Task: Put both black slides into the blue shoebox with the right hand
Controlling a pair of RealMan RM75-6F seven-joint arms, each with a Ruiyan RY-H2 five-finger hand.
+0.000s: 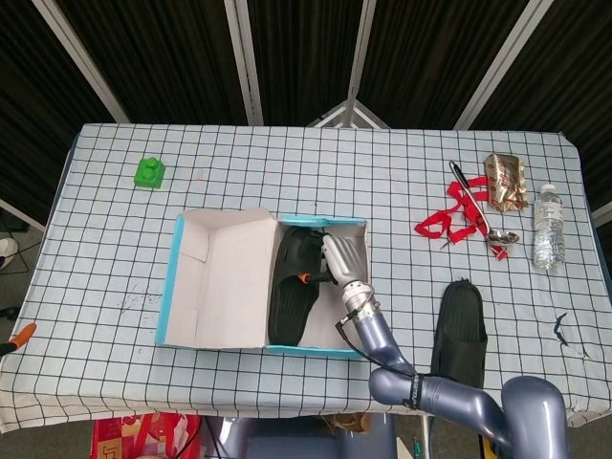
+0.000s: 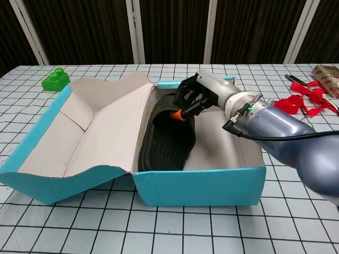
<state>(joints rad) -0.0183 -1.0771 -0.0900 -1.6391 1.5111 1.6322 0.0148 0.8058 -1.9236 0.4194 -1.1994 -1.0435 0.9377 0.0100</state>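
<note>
From the head view, the right hand (image 1: 340, 260) is inside the blue shoebox (image 1: 258, 282), fingers curled on one black slide (image 1: 292, 292); the other slide (image 1: 459, 330) lies on the table (image 1: 287, 172), well apart to the right. Chest view: same hand (image 2: 204, 95) gripping that slide's (image 2: 167, 143) strap, sole resting on the box (image 2: 198, 185) floor.
</note>
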